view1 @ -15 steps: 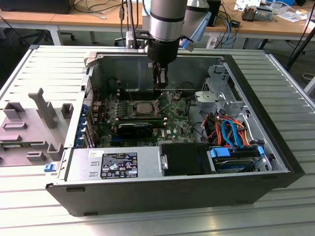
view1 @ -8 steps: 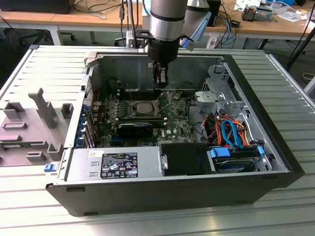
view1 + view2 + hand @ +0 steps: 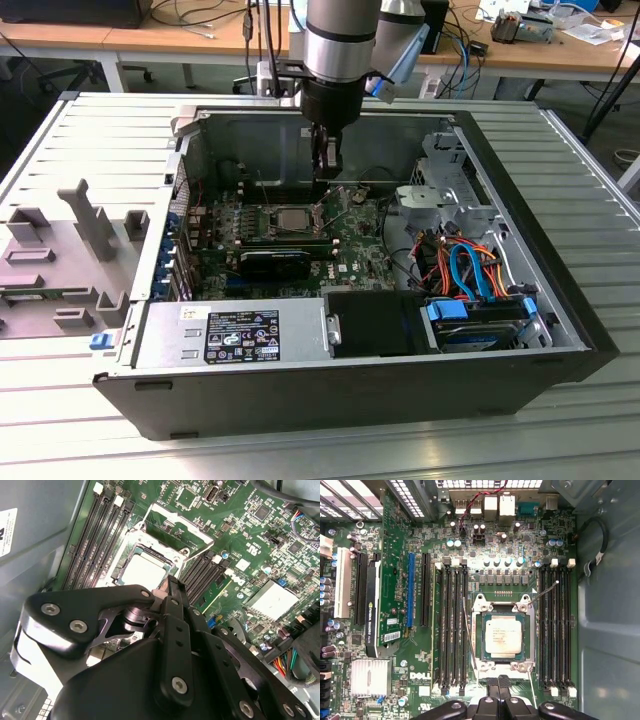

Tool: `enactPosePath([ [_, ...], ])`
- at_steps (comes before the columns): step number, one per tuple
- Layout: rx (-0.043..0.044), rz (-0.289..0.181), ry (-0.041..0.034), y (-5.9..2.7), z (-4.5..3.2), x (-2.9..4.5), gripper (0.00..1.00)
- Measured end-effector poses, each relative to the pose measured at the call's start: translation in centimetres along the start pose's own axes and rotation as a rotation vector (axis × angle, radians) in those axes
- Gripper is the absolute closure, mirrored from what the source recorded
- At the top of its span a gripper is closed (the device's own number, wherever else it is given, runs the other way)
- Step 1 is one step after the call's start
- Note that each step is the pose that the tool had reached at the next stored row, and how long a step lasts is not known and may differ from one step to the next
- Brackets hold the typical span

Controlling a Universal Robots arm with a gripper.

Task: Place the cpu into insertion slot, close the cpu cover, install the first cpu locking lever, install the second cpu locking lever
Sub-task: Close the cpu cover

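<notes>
The cpu [image 3: 503,636] [image 3: 144,572], a silver-topped square chip, lies flat in the insertion slot [image 3: 479,630] [image 3: 290,216] on the green board. The cpu cover [image 3: 196,534], a thin silver frame with a window, looks tilted up off the far edge of the slot, with the board visible through it. Two thin wire locking levers [image 3: 469,635] [image 3: 544,592] stand loose at either side. My gripper [image 3: 326,176] [image 3: 170,582] [image 3: 501,682] hangs shut just above the near edge of the slot, with nothing seen between its fingers.
Black memory slots [image 3: 453,625] [image 3: 557,630] flank the socket on both sides. A long black expansion card [image 3: 275,262] lies nearer the case front. The power supply [image 3: 235,332], coloured cables [image 3: 465,265] and drive cage [image 3: 445,185] crowd the case's front and the exterior view's right.
</notes>
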State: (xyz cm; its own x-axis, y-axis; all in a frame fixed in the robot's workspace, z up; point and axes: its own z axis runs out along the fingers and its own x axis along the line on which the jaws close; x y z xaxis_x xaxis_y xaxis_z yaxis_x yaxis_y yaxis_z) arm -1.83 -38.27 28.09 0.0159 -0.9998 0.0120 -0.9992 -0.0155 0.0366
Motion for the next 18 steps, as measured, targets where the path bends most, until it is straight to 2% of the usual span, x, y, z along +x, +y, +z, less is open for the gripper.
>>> enactPosePath([
  [18,-0.0007,0.000,-0.0020,-0.07,-0.13,0.00,0.89],
])
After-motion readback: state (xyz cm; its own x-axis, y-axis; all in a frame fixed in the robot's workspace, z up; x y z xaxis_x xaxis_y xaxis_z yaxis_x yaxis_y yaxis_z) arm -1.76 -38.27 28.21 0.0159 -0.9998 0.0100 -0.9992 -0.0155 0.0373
